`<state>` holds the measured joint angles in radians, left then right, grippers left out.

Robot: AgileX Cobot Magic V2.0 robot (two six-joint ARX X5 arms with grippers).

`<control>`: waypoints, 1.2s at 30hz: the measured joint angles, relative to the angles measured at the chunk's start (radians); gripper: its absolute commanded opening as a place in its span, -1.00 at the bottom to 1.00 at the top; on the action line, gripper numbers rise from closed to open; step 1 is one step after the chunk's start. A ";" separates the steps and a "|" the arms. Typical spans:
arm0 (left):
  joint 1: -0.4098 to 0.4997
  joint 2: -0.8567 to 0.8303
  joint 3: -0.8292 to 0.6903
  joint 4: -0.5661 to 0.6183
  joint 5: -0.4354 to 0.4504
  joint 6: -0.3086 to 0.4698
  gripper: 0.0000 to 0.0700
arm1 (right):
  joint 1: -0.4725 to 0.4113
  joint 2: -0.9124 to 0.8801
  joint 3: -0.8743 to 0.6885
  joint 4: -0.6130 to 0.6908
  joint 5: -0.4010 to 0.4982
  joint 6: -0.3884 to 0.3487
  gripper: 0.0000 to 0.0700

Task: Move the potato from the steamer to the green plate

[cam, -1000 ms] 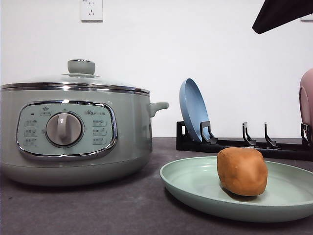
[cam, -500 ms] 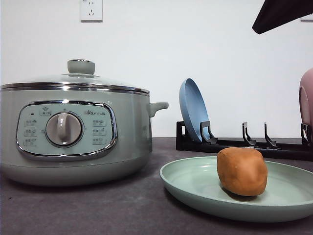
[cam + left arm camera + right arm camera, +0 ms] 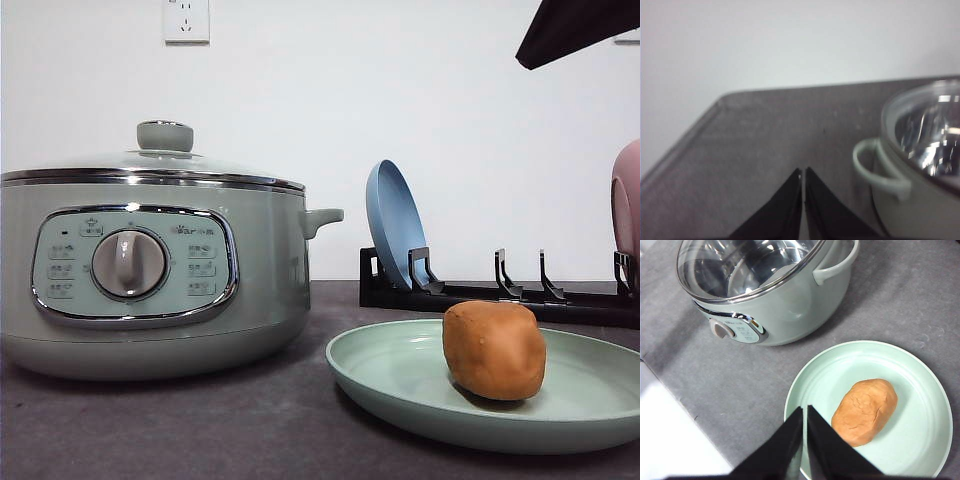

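Unmoved potato, blue plate behind

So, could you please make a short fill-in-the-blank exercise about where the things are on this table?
1. The lumpy orange-brown potato lies on the round pale ____ plate.
2. The glass lid of the sage-green steamer is ____ the pot.
3. The blue plate stands in the black ____ behind.
4. The right gripper has its fingers ____.

Missing words: green; on; rack; shut
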<state>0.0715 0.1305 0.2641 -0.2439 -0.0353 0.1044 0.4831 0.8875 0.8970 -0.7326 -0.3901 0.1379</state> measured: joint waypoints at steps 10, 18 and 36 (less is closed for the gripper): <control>0.000 -0.084 -0.142 0.001 0.000 -0.013 -0.99 | 0.000 0.000 0.000 0.000 0.000 0.000 -1.00; 0.000 -0.124 -0.207 0.004 0.000 -0.014 -0.99 | 0.000 0.000 0.000 0.000 0.000 0.000 -1.00; 0.000 -0.125 -0.232 0.061 0.000 -0.014 -0.99 | 0.000 0.000 0.000 0.000 0.000 0.000 -1.00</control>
<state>0.0715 0.0051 0.0322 -0.1825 -0.0357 0.0904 0.4831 0.8875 0.8970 -0.7322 -0.3901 0.1379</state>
